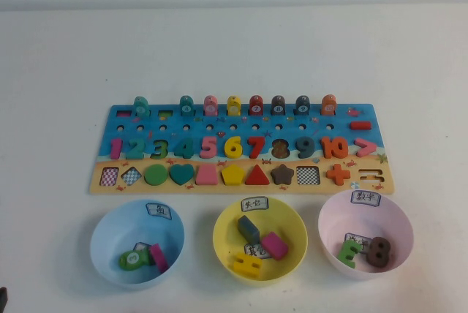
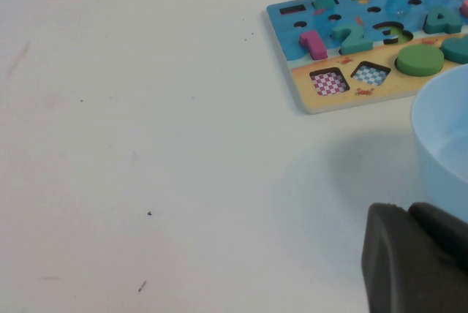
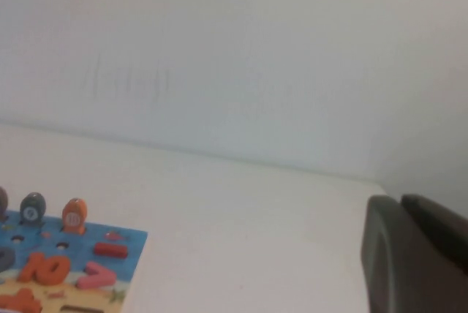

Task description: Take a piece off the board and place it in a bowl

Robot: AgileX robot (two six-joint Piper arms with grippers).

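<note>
From the high view, a plain white bench (image 1: pixel 234 42) runs back to a pale wall; the puzzle board (image 1: pixel 241 175) lies lengthwise across it, blue band toward the wall, tan band toward the three bowls set in a row on the robot's side; the light blue bowl (image 1: pixel 110 232) sits at left, the yellow bowl (image 1: pixel 228 224) in the middle, the pale pink bowl (image 1: pixel 338 210) at right with white labels bearing Chinese characters; the dark brown numeral 8 (image 1: pixel 379 250) lies inside the pink bowl, touching a green piece (image 1: pixel 349 252) beside it, its long axis running roughly toward the board with a slight tilt; the 8 slot (image 1: pixel 280 148) in the numeral row shows dark between the red 7 and the grey-blue 9 (image 1: pixel 304 146); only a dark sliver of the left gripper appears here, at the bottom-left corner.

From the left wrist view, the left gripper (image 2: pixel 413 258) shows as a dark block low over bare white bench, just beside the blue bowl's rim (image 2: pixel 439 137), the board's corner beyond; I cannot tell how its jaws stand.

From the right wrist view, the right gripper (image 3: pixel 413 254) shows as a dark block at the edge, over white bench with the wall behind and the board's orange-10 end (image 3: pixel 44 268) well apart; its jaws I cannot tell either.
</note>
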